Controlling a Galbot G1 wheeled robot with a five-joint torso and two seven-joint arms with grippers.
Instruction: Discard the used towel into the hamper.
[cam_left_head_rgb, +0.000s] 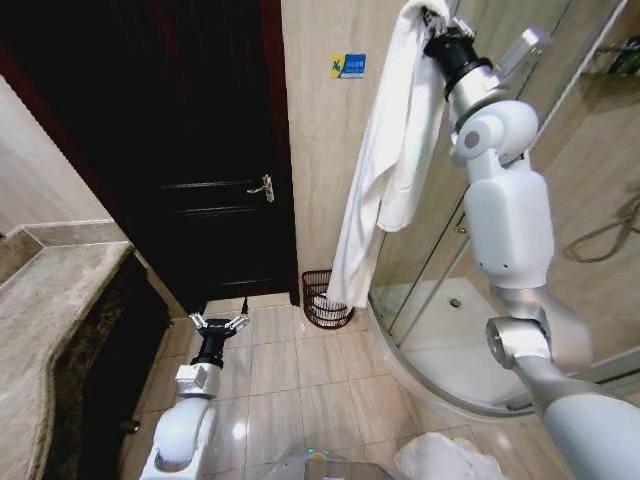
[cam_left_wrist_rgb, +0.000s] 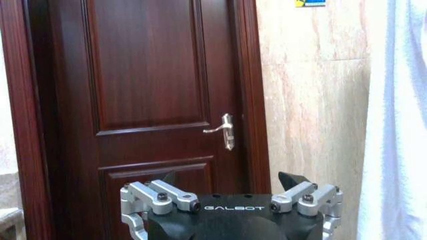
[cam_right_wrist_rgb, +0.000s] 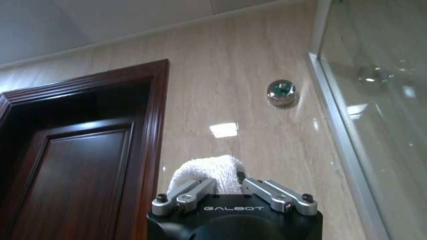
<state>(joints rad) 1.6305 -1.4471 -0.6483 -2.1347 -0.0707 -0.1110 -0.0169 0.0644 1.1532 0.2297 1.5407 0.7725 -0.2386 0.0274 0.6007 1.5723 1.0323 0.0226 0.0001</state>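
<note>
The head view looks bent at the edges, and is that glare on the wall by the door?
Head view: wide-angle distortion curves the door and shower glass; the doorway side is dark, the towel brightly lit. Right wrist view: a bright reflection sits on the glossy wall above the right end effector, which is shut on the towel. Left wrist view: evenly lit; the left end effector is open.

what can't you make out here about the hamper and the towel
- Hamper, head view: its right side is hidden by the towel's hanging end; whether anything lies inside is too small to tell.
- Towel, right wrist view: only a bunched tip shows above the right gripper; the rest is hidden behind it.
</note>
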